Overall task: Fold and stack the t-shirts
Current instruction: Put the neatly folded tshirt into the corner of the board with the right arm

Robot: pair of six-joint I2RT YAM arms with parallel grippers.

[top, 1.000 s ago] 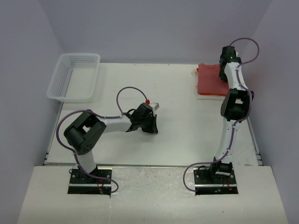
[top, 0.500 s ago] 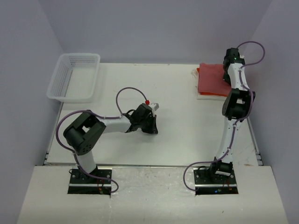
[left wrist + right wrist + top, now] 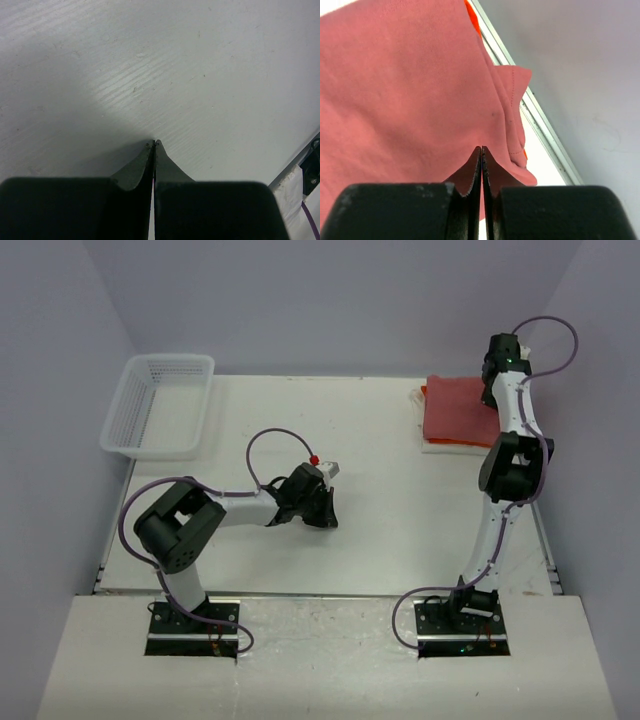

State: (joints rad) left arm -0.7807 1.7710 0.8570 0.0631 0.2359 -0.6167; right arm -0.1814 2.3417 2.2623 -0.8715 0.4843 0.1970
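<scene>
- On my right wrist feed, the right pincer (image 3: 481, 150) has its two black fingers pressed together along one thin seam.
- Just past the tips lies the rose-red t-shirt (image 3: 405, 85), filling the left and centre of the view; I can't tell whether the tips touch it.
- A stitched hem fold sticks out on its right side.
- An orange t-shirt (image 3: 473, 17) peeks out from under its right edge.
- White tabletop (image 3: 547, 172) shows beside the shirt, bordered by a metal strip (image 3: 540, 127), with a pale grey-lilac wall (image 3: 580, 65) beyond.
</scene>
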